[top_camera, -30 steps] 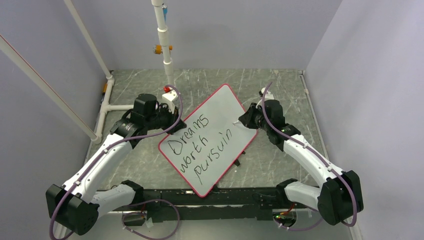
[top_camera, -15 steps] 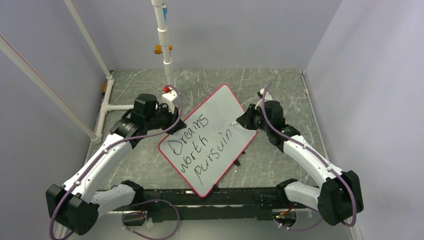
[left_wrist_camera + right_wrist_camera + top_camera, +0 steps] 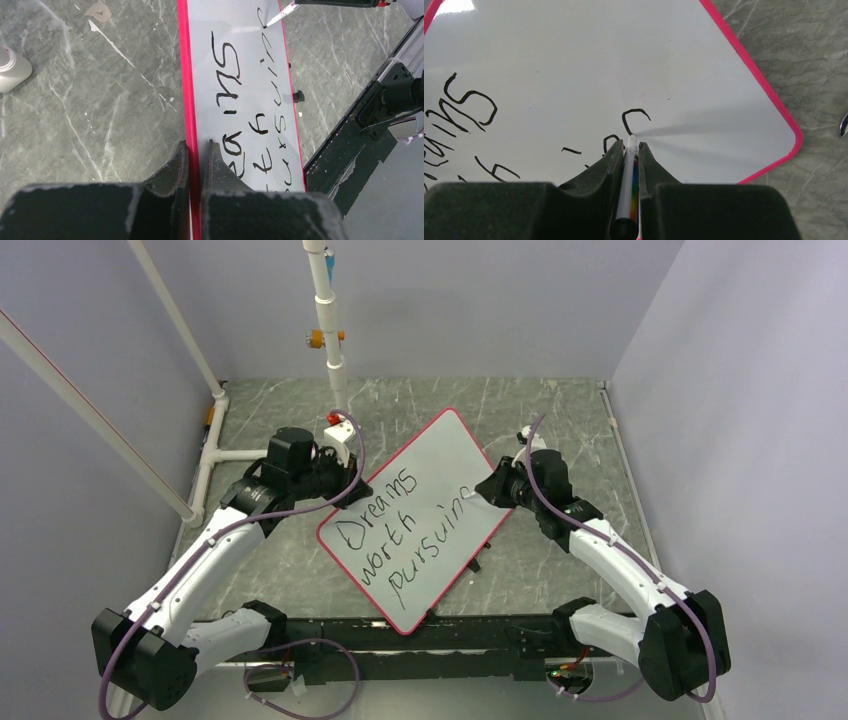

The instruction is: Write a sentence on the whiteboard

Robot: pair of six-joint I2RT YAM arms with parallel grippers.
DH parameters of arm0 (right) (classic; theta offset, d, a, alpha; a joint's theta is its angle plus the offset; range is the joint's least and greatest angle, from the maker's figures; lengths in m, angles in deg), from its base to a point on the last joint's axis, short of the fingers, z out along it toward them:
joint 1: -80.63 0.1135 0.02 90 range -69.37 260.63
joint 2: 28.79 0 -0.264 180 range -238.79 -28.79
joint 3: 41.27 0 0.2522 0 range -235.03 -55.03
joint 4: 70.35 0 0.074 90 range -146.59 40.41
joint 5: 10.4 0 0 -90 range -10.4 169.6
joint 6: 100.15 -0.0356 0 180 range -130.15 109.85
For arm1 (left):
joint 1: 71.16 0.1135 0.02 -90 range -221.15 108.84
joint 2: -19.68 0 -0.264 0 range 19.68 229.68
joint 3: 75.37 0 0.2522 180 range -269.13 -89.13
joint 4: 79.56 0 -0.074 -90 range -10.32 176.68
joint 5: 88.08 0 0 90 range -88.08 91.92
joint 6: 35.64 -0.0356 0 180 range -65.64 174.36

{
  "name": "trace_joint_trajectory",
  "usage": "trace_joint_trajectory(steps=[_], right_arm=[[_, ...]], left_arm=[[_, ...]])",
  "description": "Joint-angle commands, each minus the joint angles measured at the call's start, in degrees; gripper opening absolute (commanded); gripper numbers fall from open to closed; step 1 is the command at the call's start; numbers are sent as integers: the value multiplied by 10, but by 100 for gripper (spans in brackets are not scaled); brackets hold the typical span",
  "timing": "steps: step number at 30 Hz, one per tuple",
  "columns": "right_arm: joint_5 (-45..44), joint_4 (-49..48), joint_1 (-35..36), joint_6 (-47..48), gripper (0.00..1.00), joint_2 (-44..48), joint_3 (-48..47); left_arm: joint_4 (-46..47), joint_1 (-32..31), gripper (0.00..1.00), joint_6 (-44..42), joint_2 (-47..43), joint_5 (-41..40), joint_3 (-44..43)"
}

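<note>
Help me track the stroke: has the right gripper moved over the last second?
Yes, slightly. In the top view the right gripper, shut on the marker, has shifted down the frame, closer to the right corner of the whiteboard.

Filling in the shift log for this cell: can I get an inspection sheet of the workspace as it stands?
Surface: grey marbled table, pale scratches.
Job's things: whiteboard turned diagonal; sentence reads "Dreams worth pursuin", with the next letter begun.
Clutter: small black piece by the board's near right edge.
Grippers: left gripper shut on the whiteboard's red rim; right gripper shut on the marker, tip at the board.
Cables: purple cables run along both arms.
Surroundings: white pipe frame; plain grey walls.
</note>
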Motion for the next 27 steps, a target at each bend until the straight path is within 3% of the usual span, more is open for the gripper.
trace_joint_trajectory(steps=[1,27], right_arm=[[-30,18,0,3,0,7,-5],[-48,13,0,15,0,-56,-86]], left_arm=[[-21,-12,0,-66,0,-23,4],[-22,-12,0,-67,0,-24,3]])
